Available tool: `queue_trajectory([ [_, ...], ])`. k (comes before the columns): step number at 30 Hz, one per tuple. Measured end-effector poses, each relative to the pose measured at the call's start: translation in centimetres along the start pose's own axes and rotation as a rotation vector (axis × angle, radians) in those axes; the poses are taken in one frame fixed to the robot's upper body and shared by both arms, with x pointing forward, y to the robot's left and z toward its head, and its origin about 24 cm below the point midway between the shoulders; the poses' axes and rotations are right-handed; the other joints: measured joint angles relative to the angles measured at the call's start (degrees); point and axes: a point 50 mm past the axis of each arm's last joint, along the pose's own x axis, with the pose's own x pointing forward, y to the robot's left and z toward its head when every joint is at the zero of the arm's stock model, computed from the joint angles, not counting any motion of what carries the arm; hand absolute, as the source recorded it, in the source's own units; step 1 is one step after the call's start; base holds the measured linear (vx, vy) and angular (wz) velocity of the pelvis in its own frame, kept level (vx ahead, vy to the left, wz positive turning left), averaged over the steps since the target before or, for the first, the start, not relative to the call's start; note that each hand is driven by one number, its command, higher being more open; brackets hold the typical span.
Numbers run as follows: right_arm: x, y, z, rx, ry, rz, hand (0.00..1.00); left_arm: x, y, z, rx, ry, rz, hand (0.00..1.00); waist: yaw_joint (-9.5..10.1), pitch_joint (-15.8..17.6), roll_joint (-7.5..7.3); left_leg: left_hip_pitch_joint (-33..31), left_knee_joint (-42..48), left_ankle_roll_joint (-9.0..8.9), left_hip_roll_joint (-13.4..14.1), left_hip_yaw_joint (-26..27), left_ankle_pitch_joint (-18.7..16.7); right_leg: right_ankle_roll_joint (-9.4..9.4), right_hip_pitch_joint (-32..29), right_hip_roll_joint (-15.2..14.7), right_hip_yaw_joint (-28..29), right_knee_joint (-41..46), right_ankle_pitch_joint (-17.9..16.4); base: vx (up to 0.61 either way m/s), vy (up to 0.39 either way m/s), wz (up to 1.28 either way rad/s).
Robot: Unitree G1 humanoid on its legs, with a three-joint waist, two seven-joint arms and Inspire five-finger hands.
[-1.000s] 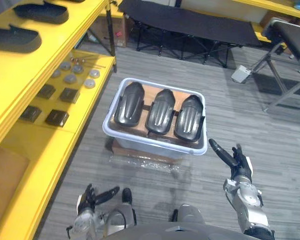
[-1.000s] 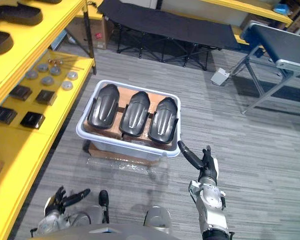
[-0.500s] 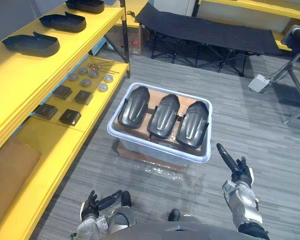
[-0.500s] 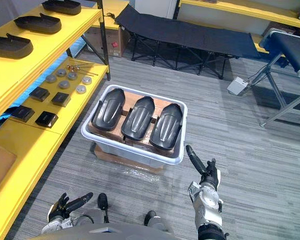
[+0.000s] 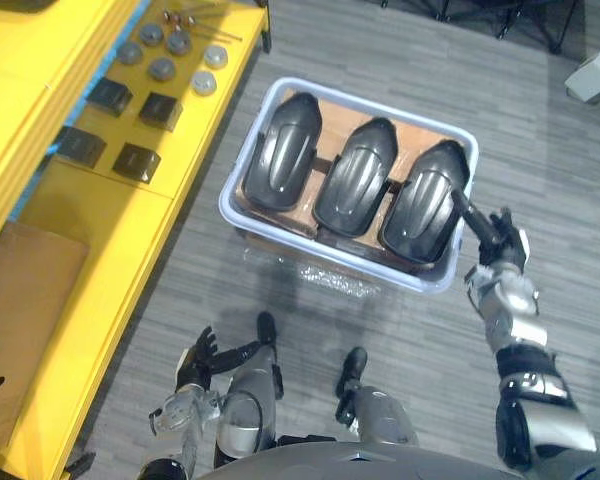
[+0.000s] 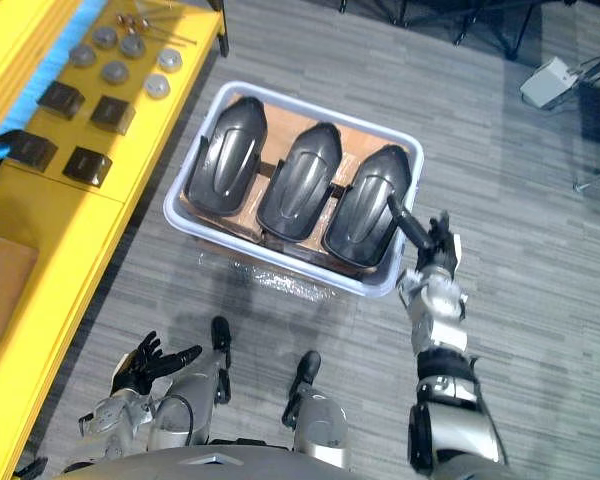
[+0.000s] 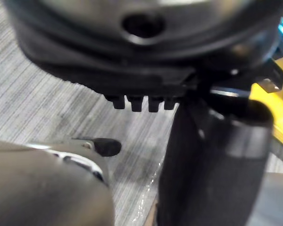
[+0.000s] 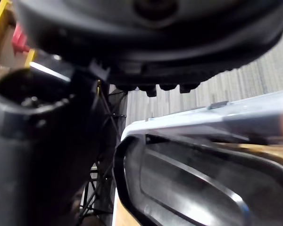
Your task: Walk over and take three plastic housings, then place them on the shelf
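Now: right hand (image 5: pixel 498 248) fingers straight over tub (image 5: pixel 242 160) rim, by rightmost housing (image 5: pixel 425 205) | left hand (image 5: pixel 195 358) fingers spread, low

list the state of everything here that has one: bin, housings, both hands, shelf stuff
bin: on a cardboard box, uncovered, holding three housings
left housing: lying in the bin, not gripped
middle housing: lying in the bin, not gripped
right housing: lying in the bin, not gripped
right hand: open, fingers straight, at the bin's right end; contact unclear
left hand: open, low, holding nothing
shelf: bears square parts and discs
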Motion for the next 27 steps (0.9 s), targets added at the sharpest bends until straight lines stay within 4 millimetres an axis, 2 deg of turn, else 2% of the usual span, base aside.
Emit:
queue_trajectory([
  [2, 1.1, -0.7, 2.3, -0.081, -0.023, -0.014, 1.00, 0.3, -0.2, 0.6, -0.005, -0.023, 0.000, 1.00, -0.04, 0.80, 0.42, -3.09, 4.63, 0.17, 0.39, -0.47, -2.46, 0.06, -1.03, -0.09, 0.02, 0.17, 0.36, -0.05, 0.060, 0.01],
  [4, 1.5, -1.2, 3.1, -0.112, -0.013, -0.031, 1.00, 0.5, -0.4, 1.1, -0.006, -0.036, -0.001, 1.00, 0.33, 1.18, 0.57, -5.03, 8.06, 0.29, 0.96, -0.69, -4.19, 0.09, -1.84, -0.02, 0.02, 0.90, 0.41, -0.03, 0.066, -0.02],
  [10, 2.1, -1.2, 3.3, -0.167, 0.062, -0.030, 1.00, 0.9, -0.8, 1.6, -0.003, -0.048, -0.008, 1.00, 0.56, 1.96, 1.28, -7.54, 12.27, 0.01, 1.46, -1.10, -6.86, -0.22, -2.90, -0.13, -0.05, 2.24, 0.19, -0.05, 0.046, -0.01],
  [15, 2.6, -1.9, 4.0, -0.196, 0.103, -0.056, 1.00, 1.2, -1.4, 1.9, 0.007, -0.054, -0.027, 1.00, 1.15, 2.89, 2.53, -8.99, 13.04, 0.20, 1.59, -1.64, -6.59, -1.01, -4.21, -0.14, -0.51, 3.15, -0.39, -0.06, 0.008, 0.01],
  [18, 2.8, -2.0, 4.4, -0.248, 0.108, -0.069, 1.00, 1.2, -1.5, 2.0, 0.008, -0.057, -0.027, 1.00, 1.14, 2.91, 2.58, -9.42, 13.05, 0.68, 1.68, -1.74, -6.11, -1.16, -4.73, -0.10, -0.54, 3.32, -0.50, -0.01, -0.003, 0.01],
  [23, 3.5, -3.4, 6.9, -0.277, 0.085, -0.126, 1.00, 1.2, -1.8, 2.3, -0.033, -0.089, -0.034, 1.00, 1.31, 3.08, 2.86, -11.57, 13.67, 1.27, 1.65, -2.32, -5.50, -1.30, -6.64, -0.10, -0.85, 4.08, -0.61, -0.01, 0.005, 0.03],
  [27, 3.9, -3.4, 8.8, -0.318, 0.055, -0.138, 1.00, 1.2, -2.0, 2.2, -0.058, -0.087, -0.039, 1.00, 1.36, 3.19, 3.11, -12.55, 13.75, 1.41, 1.61, -2.49, -5.32, -1.34, -7.78, -0.12, -0.95, 4.43, -0.65, -0.01, 0.004, 0.02],
])
